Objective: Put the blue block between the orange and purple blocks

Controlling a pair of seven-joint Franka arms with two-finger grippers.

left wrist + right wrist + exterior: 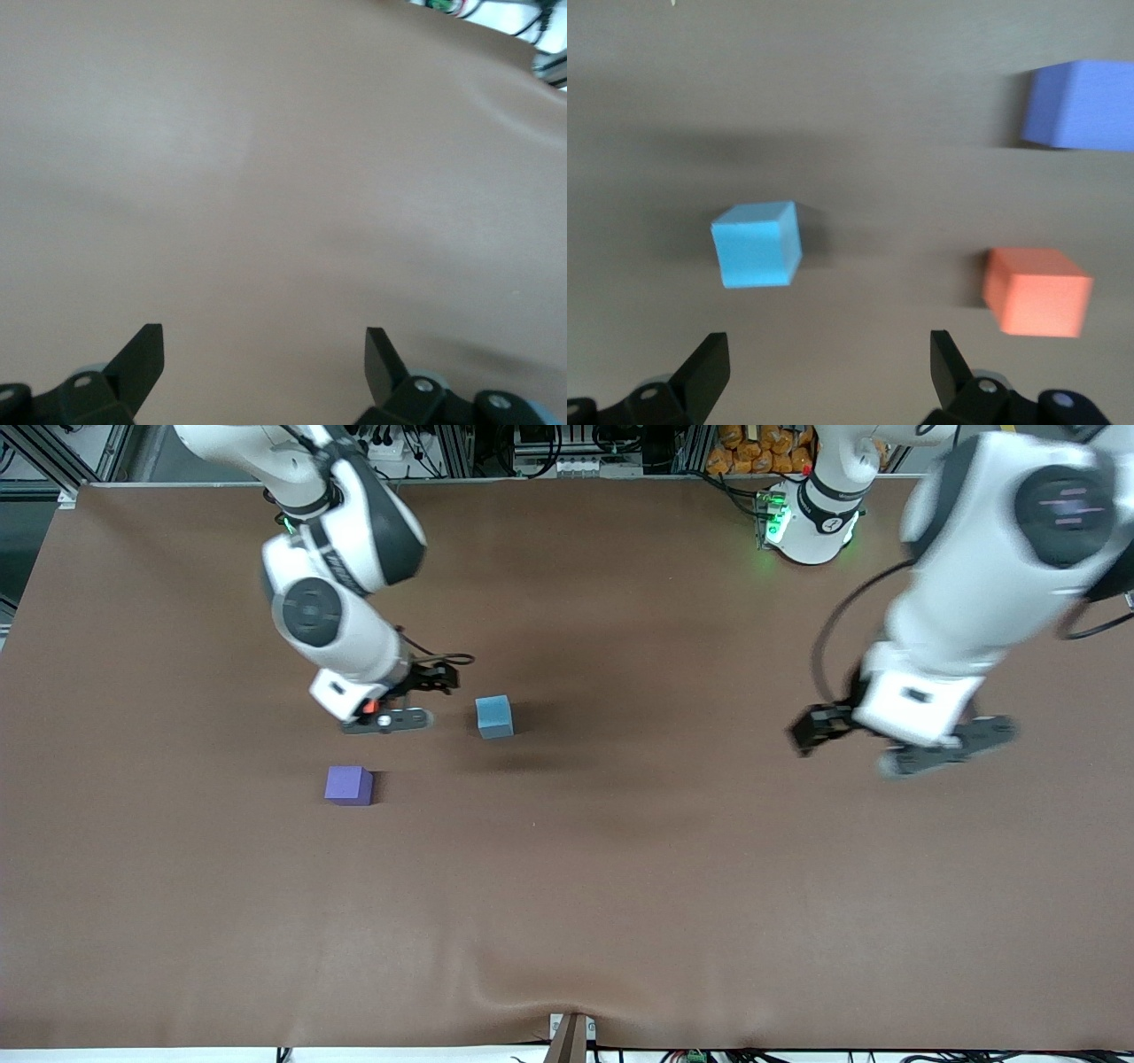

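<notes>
While the blue block (494, 716) sits on the brown table (620, 886), farther from the front camera than the purple block (348, 785) and nearer the left arm's end, the right gripper (387, 720) hangs just beside it with fingers apart, its arm bent steeply down. The orange block (1036, 290) shows whole only in the right wrist view, near the purple one. The left gripper (895, 744) moves over bare cloth, fingers spread.

Brown matte table (620, 886) fills view, cover rippled at edge nearest front camera. Orange bags (753, 450) and cables (567, 452) along edge by robot bases.
</notes>
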